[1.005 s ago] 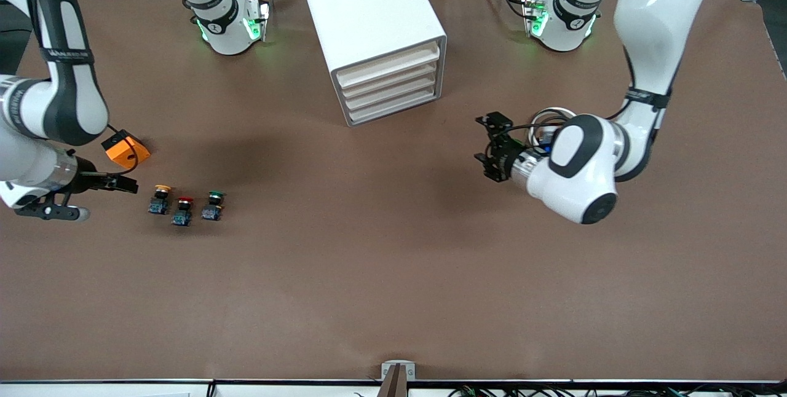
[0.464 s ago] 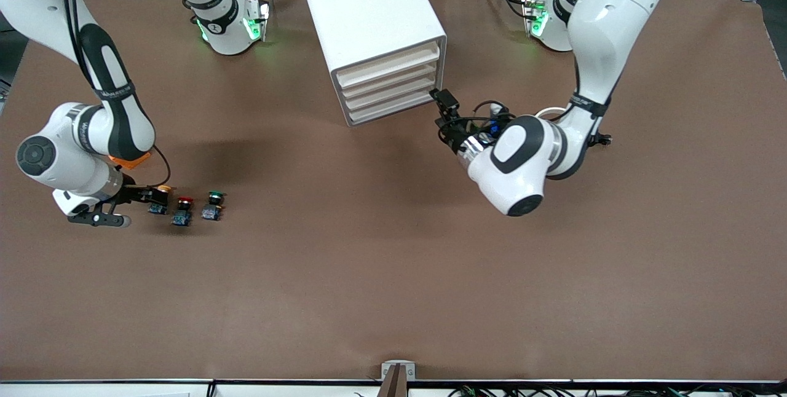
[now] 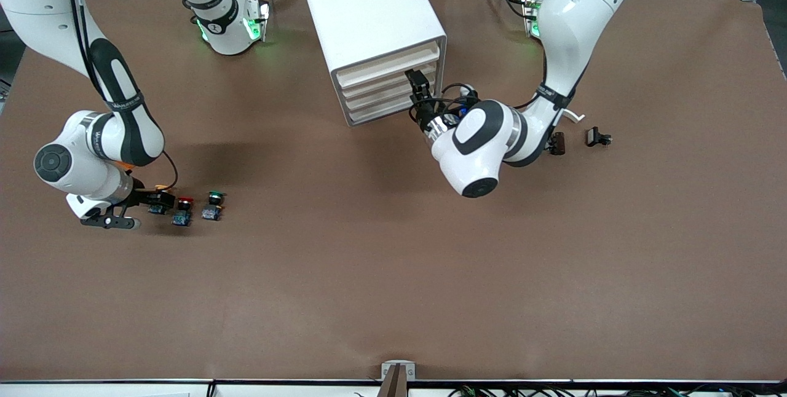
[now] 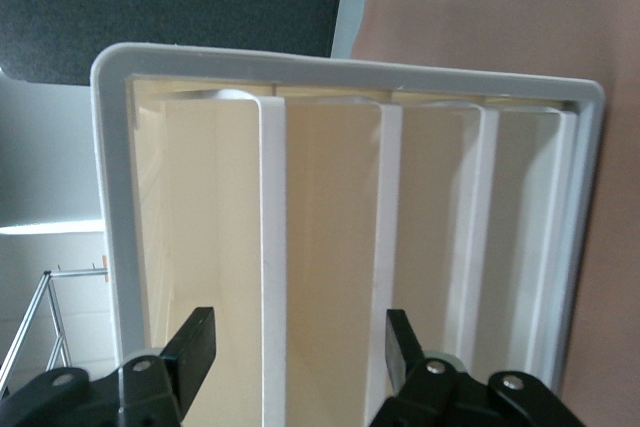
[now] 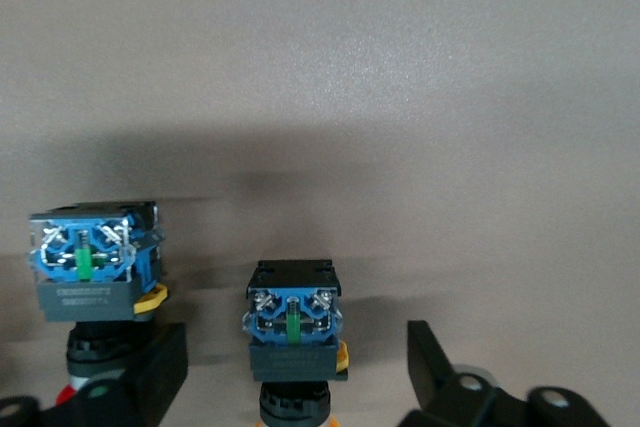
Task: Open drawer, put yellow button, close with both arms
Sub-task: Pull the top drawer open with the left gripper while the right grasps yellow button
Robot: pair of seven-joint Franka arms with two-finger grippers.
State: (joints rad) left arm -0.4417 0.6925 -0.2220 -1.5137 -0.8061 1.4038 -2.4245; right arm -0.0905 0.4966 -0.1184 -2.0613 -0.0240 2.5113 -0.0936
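Observation:
The white cabinet (image 3: 369, 3) stands at the table's back middle, all four drawers shut. The top drawer (image 3: 387, 64) also shows in the left wrist view (image 4: 210, 247). My left gripper (image 3: 419, 86) is open right in front of the drawer fronts; in the left wrist view (image 4: 298, 347) its fingers straddle the top two drawers' lips. The yellow button (image 3: 161, 188) lies on the table toward the right arm's end. My right gripper (image 3: 155, 199) is open, low around it. In the right wrist view the button's blue body (image 5: 292, 332) sits between the fingers (image 5: 160, 362), untouched.
A red button (image 3: 182, 209) and a green button (image 3: 213, 205) lie beside the yellow one; the red one's body (image 5: 90, 267) shows close to my right gripper's finger. Two small black parts (image 3: 556, 142) (image 3: 596, 137) lie toward the left arm's end.
My left gripper has swung from over the open table to the cabinet's drawer fronts. My right gripper has come down toward the table and now brackets the yellow button.

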